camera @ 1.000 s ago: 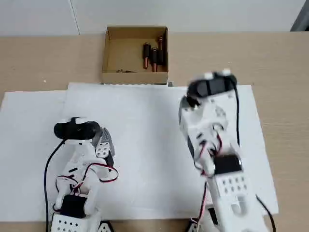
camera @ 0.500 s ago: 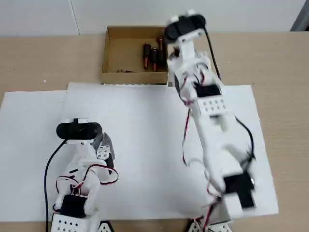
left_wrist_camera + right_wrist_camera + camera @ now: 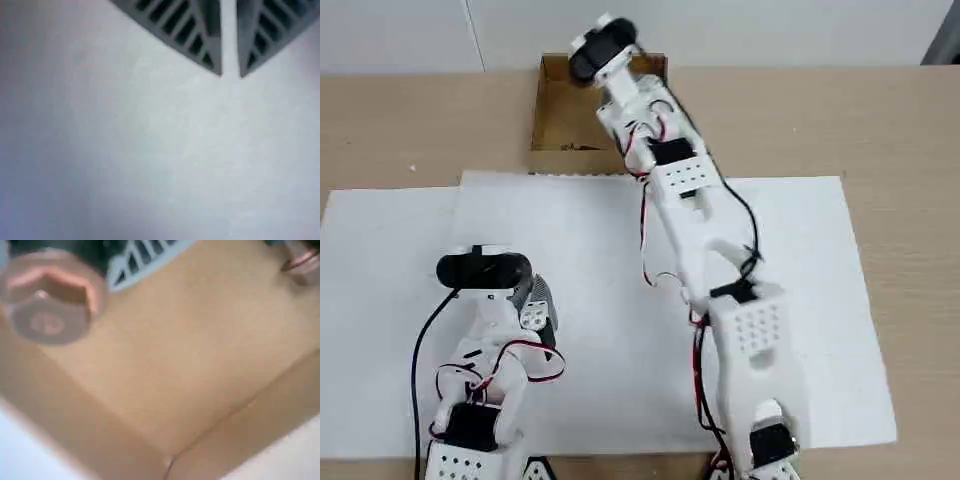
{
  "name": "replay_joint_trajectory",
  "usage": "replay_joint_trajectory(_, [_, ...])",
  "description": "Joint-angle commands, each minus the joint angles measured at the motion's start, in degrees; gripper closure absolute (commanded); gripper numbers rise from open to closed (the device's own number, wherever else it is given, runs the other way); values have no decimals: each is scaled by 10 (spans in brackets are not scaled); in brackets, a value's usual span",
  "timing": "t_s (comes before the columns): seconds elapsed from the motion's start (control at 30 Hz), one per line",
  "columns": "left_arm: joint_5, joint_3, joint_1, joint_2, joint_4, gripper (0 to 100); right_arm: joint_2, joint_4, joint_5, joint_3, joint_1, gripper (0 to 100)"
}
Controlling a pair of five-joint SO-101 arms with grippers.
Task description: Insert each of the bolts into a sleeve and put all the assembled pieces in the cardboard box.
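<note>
My right arm [image 3: 660, 170] stretches across the table, its end over the cardboard box [image 3: 550, 150]. In the right wrist view my right gripper [image 3: 100, 270] hangs just above the box floor [image 3: 190, 355], shut on an assembled piece [image 3: 47, 300]; its copper hexagonal bolt head faces the camera inside a round sleeve. Another copper piece [image 3: 300, 262] lies farther off in the box. My left gripper [image 3: 535, 305] is folded back near its base over the white paper. Its grey fingers [image 3: 200, 35] are drawn together with only a thin slit and nothing between them [image 3: 231, 70].
A large white paper sheet [image 3: 600, 260] covers the table in front of the box. The box walls [image 3: 100, 430] rise around the right gripper. Bare wooden table [image 3: 880, 120] lies to the right of the box.
The right arm has swung from the paper's right side forward and leftward until its end is over the box. The left arm has kept still.
</note>
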Motion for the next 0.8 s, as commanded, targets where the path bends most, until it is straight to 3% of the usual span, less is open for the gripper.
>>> replay_joint_trajectory(0.0, [-4,-1,1,-7,4,994,38,-15,26,-102,-7,995])
replay_joint_trajectory(0.2, [-4,-1,1,-7,4,994,96,-7,27,-159,-12,982])
replay_joint_trajectory(0.4, [-4,-1,1,-7,4,994,102,22,27,-171,-15,816])
replay_joint_trajectory(0.67, [-4,-1,1,-7,4,994,98,49,27,-217,-11,820])
replay_joint_trajectory(0.77, [-4,-1,1,-7,4,994,100,93,27,-270,-13,877])
